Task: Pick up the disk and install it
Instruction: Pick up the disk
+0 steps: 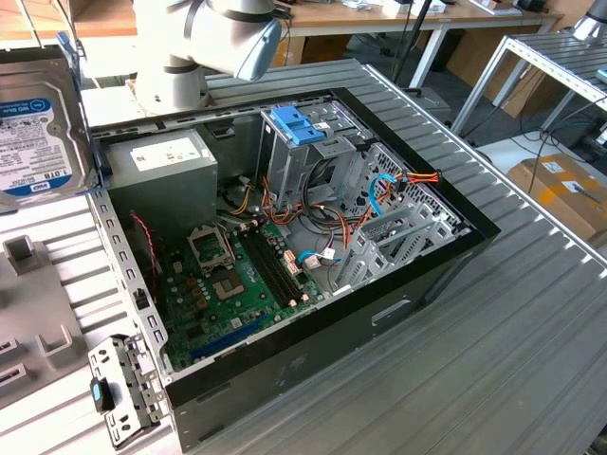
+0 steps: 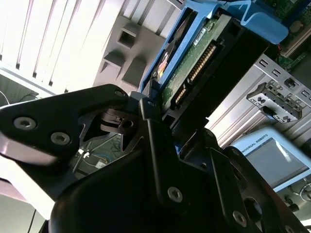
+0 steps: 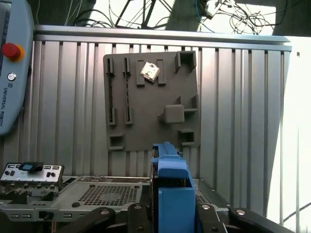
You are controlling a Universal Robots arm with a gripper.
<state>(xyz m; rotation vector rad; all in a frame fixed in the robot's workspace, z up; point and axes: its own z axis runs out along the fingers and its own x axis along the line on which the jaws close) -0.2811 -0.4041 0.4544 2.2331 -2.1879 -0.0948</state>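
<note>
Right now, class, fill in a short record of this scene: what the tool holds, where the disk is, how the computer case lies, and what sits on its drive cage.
tool: shut on the disk, blue rail in its grip
disk: held outside the case, at the exterior view's left
computer case: lies open on the table; motherboard and grey power supply exposed
drive cage: bare blue bracket on top
install: not yet done

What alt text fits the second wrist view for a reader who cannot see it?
The black gripper is shut on the flat dark hard disk with bright blue plastic rails, its connector edge facing the camera. Behind lie a grey fixture plate and the ribbed metal table.
</note>
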